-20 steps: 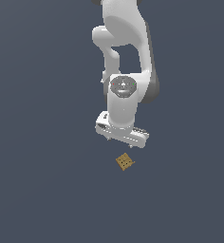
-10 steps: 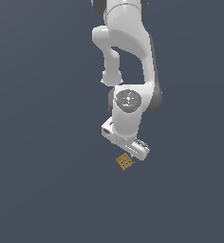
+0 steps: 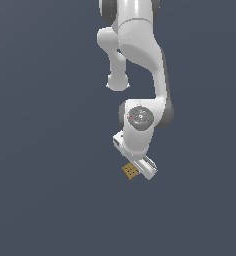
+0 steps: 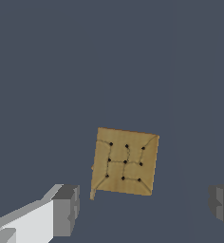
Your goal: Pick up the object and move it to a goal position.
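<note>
Wrist view: my gripper (image 4: 144, 209) stands wide open, holding nothing. One grey fingertip (image 4: 66, 210) shows in part with its white link running out of frame; the other fingertip (image 4: 222, 205) is cut off at the picture's edge. Beyond the tips, in line with the gap between them, the tan-brown block (image 4: 125, 161) lies flat on the dark grey floor (image 4: 109, 61), dotted face up, nine dark dots in a grid joined by faint lines.

Exterior view: my hand (image 3: 142, 166) sits low, just beside the block (image 3: 130, 171), covering its edge on the exterior view's right. My fingers are hidden there; contact cannot be judged.
</note>
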Controlling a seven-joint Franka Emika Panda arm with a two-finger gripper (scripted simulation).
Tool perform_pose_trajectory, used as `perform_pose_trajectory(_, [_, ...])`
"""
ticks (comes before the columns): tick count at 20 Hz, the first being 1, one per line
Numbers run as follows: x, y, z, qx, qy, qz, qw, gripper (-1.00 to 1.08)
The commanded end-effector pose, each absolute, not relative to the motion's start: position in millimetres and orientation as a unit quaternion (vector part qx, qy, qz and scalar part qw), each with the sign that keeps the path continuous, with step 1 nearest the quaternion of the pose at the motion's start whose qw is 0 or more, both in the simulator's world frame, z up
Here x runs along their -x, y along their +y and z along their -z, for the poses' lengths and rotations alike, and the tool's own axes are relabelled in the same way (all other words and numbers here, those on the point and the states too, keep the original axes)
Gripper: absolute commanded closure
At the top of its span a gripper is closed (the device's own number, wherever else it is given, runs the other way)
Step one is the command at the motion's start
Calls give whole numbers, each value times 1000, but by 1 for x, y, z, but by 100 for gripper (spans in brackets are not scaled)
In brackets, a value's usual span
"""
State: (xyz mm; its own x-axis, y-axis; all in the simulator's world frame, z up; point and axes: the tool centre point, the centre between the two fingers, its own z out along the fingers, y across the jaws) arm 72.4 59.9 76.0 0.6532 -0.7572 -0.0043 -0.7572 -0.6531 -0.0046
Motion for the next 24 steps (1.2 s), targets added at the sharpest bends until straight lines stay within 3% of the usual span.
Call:
perform_pose_trajectory(1, [-75,62,-71,900,436,-1,2,-92])
perform_pose_trajectory(16, [-78,67,-58,884,468,0,0,-92])
perform_pose_trajectory(24, [-77,67,-21,883,469,0,0,-92])
